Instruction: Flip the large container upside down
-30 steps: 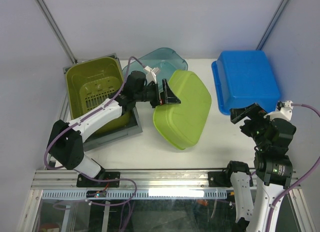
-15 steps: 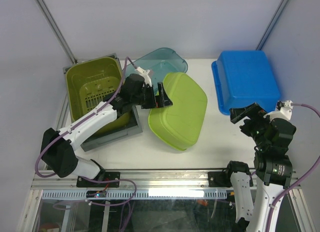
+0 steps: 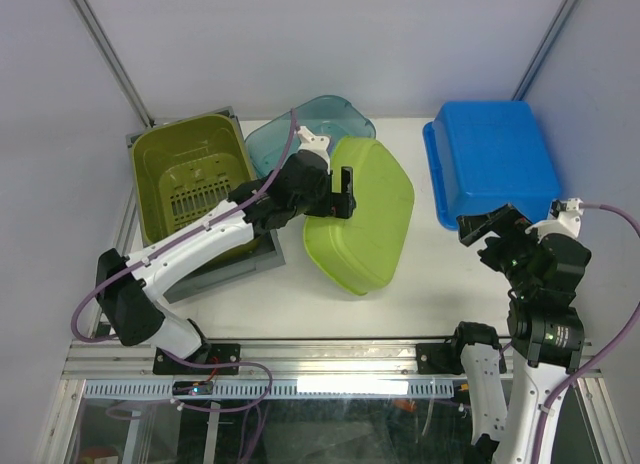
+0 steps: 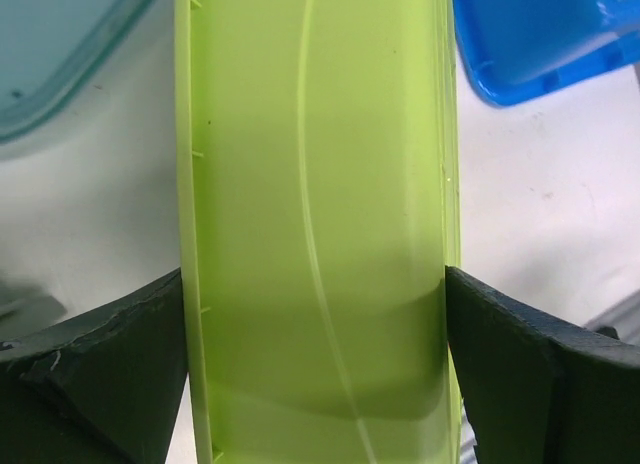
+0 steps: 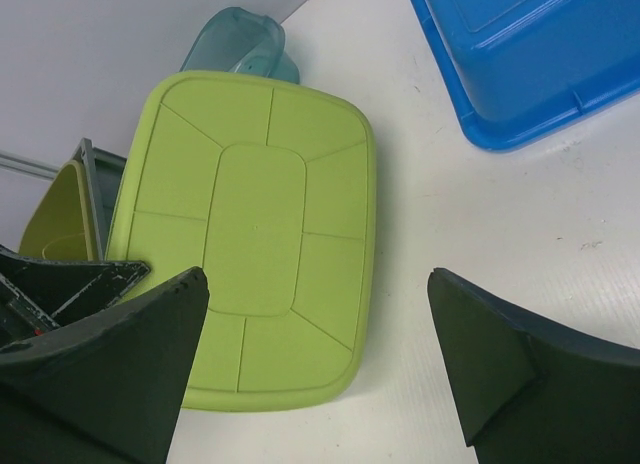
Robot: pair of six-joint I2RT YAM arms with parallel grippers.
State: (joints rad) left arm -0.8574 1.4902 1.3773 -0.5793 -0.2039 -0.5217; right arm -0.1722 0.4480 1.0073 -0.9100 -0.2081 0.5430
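The large lime-green container is steeply tilted over the white table; its ribbed underside faces up in the right wrist view. My left gripper is at its left edge, jaws spread wide. In the left wrist view a band of the container's side fills the gap between the fingers of the left gripper. I cannot tell whether the pads touch it. My right gripper is open and empty, hovering right of the container and apart from it.
A blue container lies bottom up at the back right. A teal container sits behind the green one. An olive slotted basket stands on a grey tray at the left.
The tilted green container is still about where it was. The left gripper has turned and shifted only a little. The right arm has not moved.
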